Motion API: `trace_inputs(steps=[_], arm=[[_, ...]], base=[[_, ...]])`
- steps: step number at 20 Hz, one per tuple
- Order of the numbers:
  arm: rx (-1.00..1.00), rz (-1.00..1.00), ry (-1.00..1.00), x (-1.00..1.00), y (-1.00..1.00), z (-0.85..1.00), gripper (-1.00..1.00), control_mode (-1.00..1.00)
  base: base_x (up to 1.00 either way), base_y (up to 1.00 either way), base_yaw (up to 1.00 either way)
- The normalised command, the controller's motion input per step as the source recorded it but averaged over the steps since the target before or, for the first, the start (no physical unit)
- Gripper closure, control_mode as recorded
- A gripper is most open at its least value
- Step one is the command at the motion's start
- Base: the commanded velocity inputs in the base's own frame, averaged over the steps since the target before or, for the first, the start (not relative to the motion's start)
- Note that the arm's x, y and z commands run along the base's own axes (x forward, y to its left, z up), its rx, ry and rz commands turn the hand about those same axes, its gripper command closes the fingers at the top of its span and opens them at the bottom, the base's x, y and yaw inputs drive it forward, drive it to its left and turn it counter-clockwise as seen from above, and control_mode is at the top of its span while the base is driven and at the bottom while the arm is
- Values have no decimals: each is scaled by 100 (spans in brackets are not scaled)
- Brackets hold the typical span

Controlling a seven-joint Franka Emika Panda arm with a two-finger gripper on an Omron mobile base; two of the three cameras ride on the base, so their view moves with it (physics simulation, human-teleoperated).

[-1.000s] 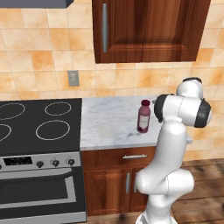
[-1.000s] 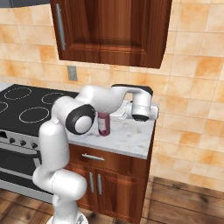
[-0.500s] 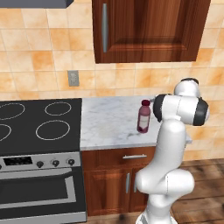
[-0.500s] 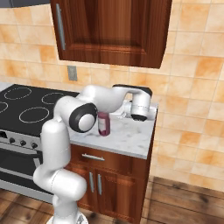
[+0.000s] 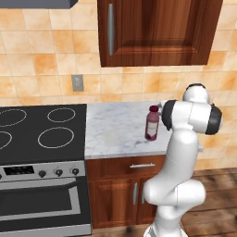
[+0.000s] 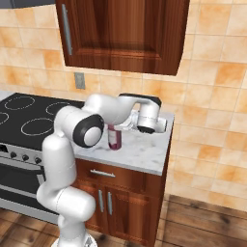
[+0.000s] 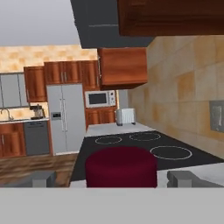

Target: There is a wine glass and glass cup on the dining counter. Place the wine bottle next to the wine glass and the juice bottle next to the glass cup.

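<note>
Maroon juice bottle (image 5: 152, 123) is standing upright on the counter (image 5: 115, 134), probably rigid, smooth and slippery. The claw (image 7: 111, 178) is sitting spread and empty astride its cap; gripping lower, around the body, looks safer.

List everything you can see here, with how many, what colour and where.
Juice bottle: one, maroon with pinkish-red cap, on the worktop near the arm.
Worktop: one, white-grey marble, right of the stove.
Stove: one, black top with four ring burners, left of the worktop.
Wall cabinet: one, reddish-brown wood, above the worktop.
Outlet: one, grey, on the tiled wall.
Fridge: one, grey, far across the kitchen.
Microwave: one, white, right of the fridge.
Gripper: one, dark fingertips either side of the bottle cap, apart.
</note>
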Motion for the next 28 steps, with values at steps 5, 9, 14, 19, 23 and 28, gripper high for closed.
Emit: trace_inputs(steps=[5,9,14,19,23,28], arm=[[0,-3,0,0,17,0,-100,-100],[0,-2,0,0,13,0,-100,-100],[0,0,3,0,7,0,-100,-100],[-1,0,7,-1,2,-2,100,-100],[0,0,0,-35,0,39,100,-100],[0,0,0,-63,0,97,100,-100]], base=[[0,0,0],[0,0,0],[0,0,0],[0,0,0],[0,0,0],[0,0,0]])
